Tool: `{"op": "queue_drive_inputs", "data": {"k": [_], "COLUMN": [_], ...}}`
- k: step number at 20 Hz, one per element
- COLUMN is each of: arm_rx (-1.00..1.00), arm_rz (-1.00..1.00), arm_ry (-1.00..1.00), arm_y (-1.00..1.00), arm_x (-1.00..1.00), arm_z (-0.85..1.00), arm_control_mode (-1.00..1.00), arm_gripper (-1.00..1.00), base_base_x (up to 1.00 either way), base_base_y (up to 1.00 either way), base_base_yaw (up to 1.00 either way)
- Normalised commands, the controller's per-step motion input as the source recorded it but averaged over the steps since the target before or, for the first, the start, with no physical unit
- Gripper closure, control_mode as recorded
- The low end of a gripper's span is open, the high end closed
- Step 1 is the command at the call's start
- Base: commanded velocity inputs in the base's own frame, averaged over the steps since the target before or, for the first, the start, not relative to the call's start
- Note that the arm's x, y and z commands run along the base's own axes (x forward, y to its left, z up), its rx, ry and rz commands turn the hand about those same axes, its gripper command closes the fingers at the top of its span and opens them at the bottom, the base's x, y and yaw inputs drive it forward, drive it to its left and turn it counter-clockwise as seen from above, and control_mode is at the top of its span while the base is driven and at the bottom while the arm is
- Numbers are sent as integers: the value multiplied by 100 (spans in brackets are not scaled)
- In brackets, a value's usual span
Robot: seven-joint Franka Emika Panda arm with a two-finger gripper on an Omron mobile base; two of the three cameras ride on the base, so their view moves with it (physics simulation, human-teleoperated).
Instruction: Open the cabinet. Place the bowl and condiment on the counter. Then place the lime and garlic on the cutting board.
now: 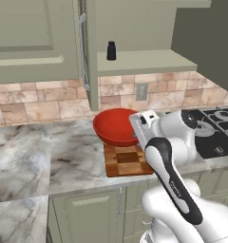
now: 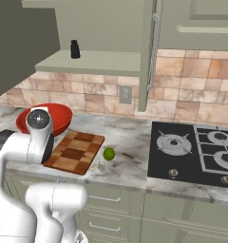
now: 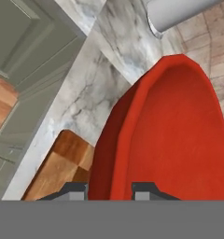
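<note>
Now your gripper (image 3: 109, 188) pinches the wide glossy red bowl (image 1: 117, 126) by its rim, just behind the chequered wooden cutting board (image 1: 128, 160); set it on the veined marble counter (image 1: 49, 156) next.

one bowl (image 1: 115, 125), one condiment (image 1: 111, 51), one lime (image 2: 109, 153), one cutting board (image 2: 75, 151)

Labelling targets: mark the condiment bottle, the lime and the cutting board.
condiment bottle (image 1: 111, 51), left base view, mid body.
lime (image 2: 109, 153), right base view, centre of fruit.
cutting board (image 2: 75, 152), right base view, middle of chequered top.
</note>
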Motion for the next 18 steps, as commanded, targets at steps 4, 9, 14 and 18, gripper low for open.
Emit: {"op": "queue_drive_inputs", "data": {"k": [4, 9, 14, 18], "arm_rx": [0, 0, 0, 0], "arm_rz": [0, 0, 0, 0], "arm_ry": [-1, -1, 0, 0], "arm_y": [24, 22, 22, 23], "arm_x": [21, 21, 20, 22], "arm_z": [-26, -25, -19, -11], "arm_control_mode": [-100, -100, -100, -100], "arm_gripper": [100, 100, 100, 100], "base_base_x": [0, 0, 0, 0], "base_base_y": [0, 0, 0, 0], "base_base_yaw": [0, 0, 0, 0]}}
